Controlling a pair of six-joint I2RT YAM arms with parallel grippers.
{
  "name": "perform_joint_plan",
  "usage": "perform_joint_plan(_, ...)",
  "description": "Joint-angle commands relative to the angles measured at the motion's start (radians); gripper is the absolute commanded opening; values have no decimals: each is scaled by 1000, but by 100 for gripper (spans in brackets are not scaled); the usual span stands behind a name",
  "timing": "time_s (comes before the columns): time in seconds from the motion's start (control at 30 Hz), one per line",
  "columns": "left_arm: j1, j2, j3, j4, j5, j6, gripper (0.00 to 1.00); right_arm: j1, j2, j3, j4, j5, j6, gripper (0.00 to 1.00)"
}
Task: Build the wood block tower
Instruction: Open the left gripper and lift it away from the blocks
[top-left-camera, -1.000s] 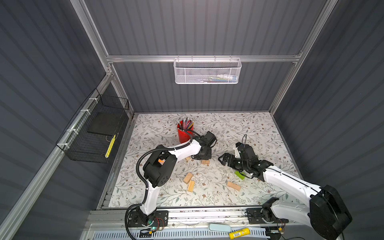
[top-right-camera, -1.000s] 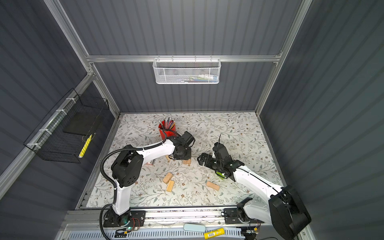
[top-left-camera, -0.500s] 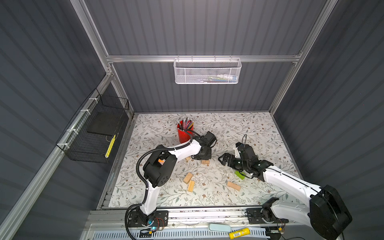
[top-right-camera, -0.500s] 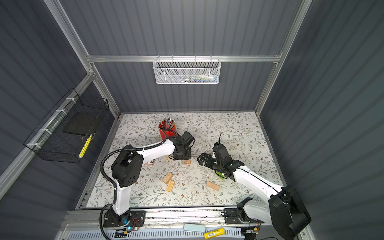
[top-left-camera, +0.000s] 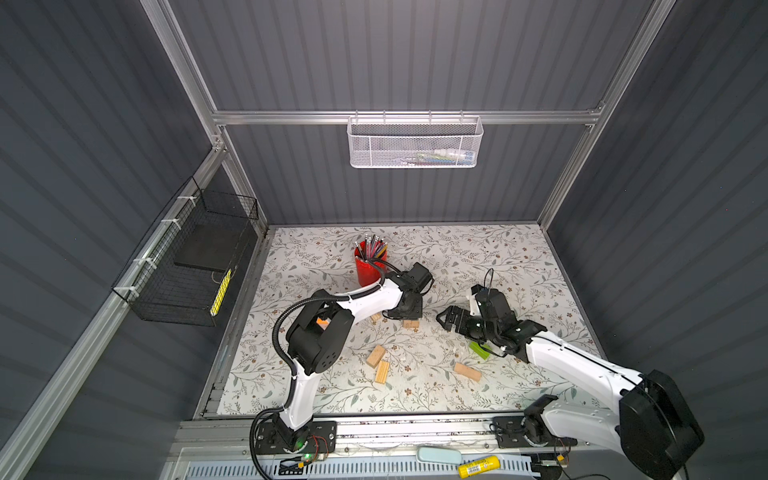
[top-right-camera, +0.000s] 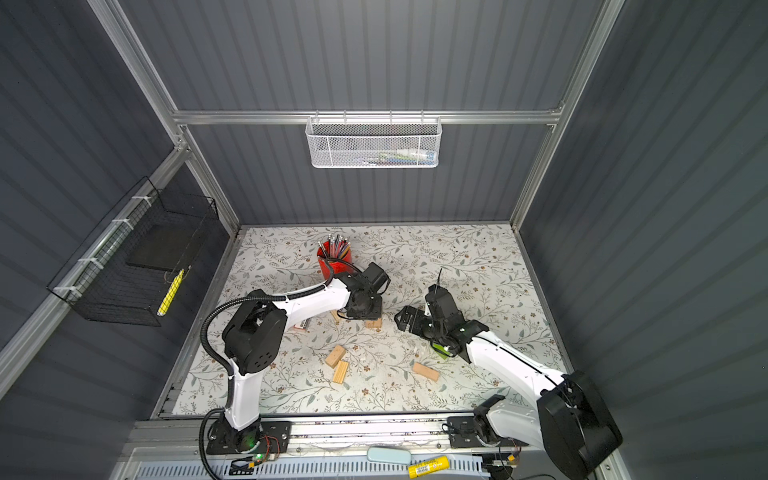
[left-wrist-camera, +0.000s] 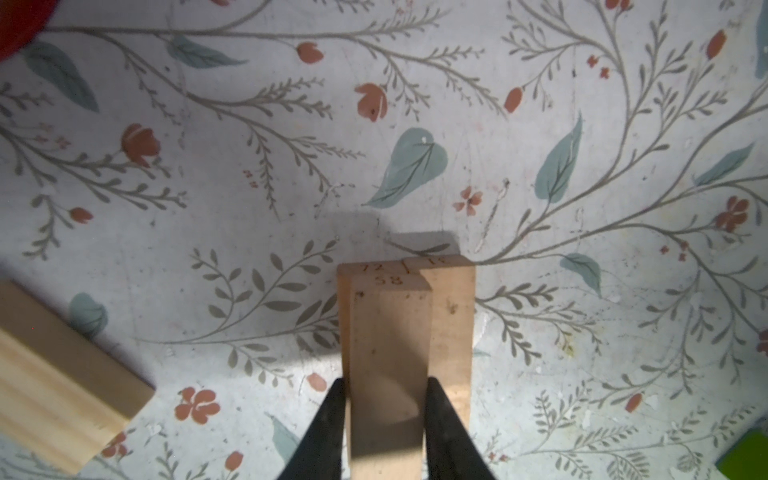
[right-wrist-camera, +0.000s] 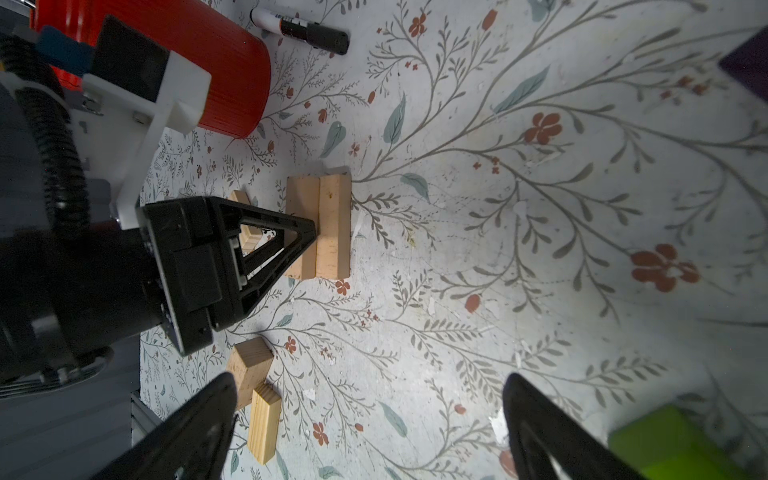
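Note:
The tower (top-left-camera: 411, 323) (top-right-camera: 373, 323) is low: two pale wood blocks (left-wrist-camera: 451, 316) lie side by side on the mat, and a third block (left-wrist-camera: 388, 332) lies lengthwise on top. My left gripper (left-wrist-camera: 384, 380) points down over the tower, with a finger against each long side of the top block. My right gripper (right-wrist-camera: 370, 380) (top-left-camera: 446, 318) hovers open to the right of the tower with nothing between its fingers. A lime green block (top-left-camera: 482, 350) (right-wrist-camera: 673, 444) lies beneath the right arm. A corner of the purple block (right-wrist-camera: 748, 70) shows in the right wrist view.
Loose pale blocks lie near the front: a pair (top-left-camera: 376, 356) (top-left-camera: 382, 371) and a single (top-left-camera: 467, 371); another block (left-wrist-camera: 54, 386) sits beside the left gripper. A red pencil cup (top-left-camera: 368, 266) stands behind the left arm, with a marker (right-wrist-camera: 299, 31) next to it.

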Motion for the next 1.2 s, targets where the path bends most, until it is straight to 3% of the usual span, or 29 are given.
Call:
perform_joint_plan(0.0,-1,17,17,-26,-18,11,33,-4,-4,4,-2,13,-7,99)
perform_joint_plan(0.2,0,7,19,-30,-22,12,35,-7,-10,15,-14,15,-19,99)
perform_joint_plan(0.6,-2,-97,7,-40,-56,35,60,-8,-71,74,-198,87,-102,99)
perform_joint_plan(0.83,-2,-223,-85,10,-34,44,73,-7,-86,87,-334,80,-130,99)
perform_joint_plan(1.17,-37,-457,-350,157,17,45,94,27,-25,90,-441,38,-142,99)
